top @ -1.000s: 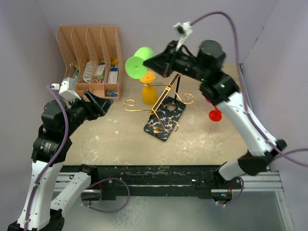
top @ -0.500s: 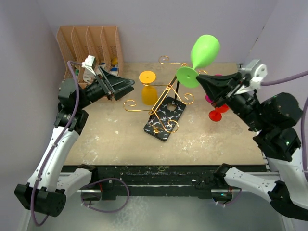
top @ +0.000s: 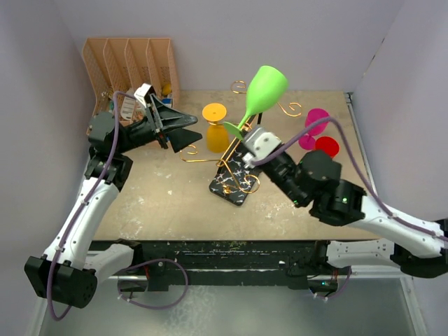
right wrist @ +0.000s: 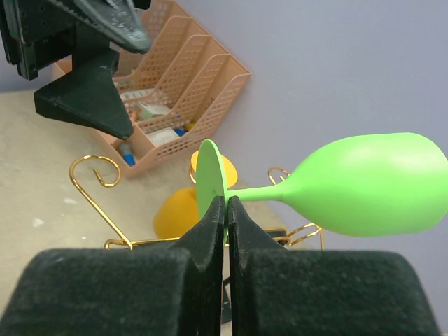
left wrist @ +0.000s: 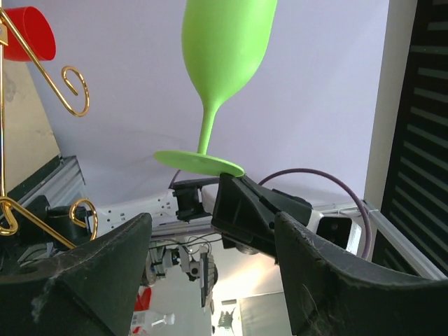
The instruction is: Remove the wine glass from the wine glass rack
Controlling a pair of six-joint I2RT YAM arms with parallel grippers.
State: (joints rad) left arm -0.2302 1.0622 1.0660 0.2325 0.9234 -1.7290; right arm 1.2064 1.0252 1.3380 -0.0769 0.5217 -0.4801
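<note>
Movement on both sides in the last second: the left claw [top: 190, 129], which hung low and back, has swung up and now points across, jaws apart and empty, with the orange glass [top: 217, 136] just ahead of it. Beyond that, the green glass [top: 264, 87] has been swung out to the right and brought back to the middle. It stands bowl-up, its foot pinched edge-on in the right claw [right wrist: 225, 204], whose fingers are pressed together on it. The rack [top: 234, 183] sits below that claw, and the glass looks clear of its wires. I judge the lift-off done. The facing claws suggest a handover, or else a set-down on the table [top: 161, 196].
</note>
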